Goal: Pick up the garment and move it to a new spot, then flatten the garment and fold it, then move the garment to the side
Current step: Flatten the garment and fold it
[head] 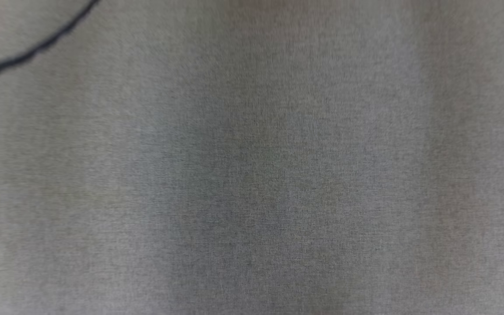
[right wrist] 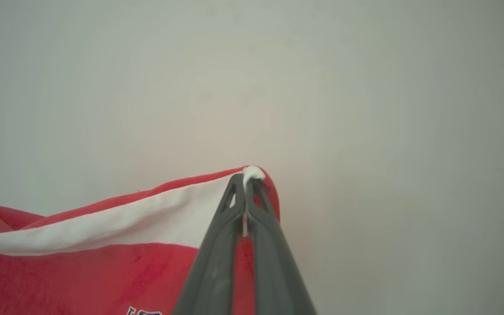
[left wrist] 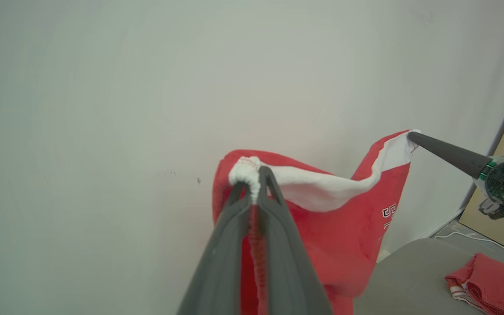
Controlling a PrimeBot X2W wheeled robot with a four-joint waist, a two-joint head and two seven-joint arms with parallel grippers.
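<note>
Between left fingers point(left wrist: 287, 262) and right fingers point(right wrist: 274, 262), each gripping it, red white-banded garment point(left wrist: 344, 236).

You have the garment point(left wrist: 344, 236) in red, with a white edge band and dark lettering edged white. The left gripper point(left wrist: 254, 175) and right gripper point(right wrist: 245, 179) are dark grey. The tabletop point(head: 252, 175) is mid-grey with a fine weave, the cable point(head: 37, 50) black, the wall point(left wrist: 103, 109) pale grey-white. The second cloth point(left wrist: 497, 280) is red with white stripes.

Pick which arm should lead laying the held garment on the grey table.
Right, probably. Both are shut on the garment; in the left wrist view the right gripper holds its corner toward the grey table, the left gripper a bunched corner farther off.
</note>
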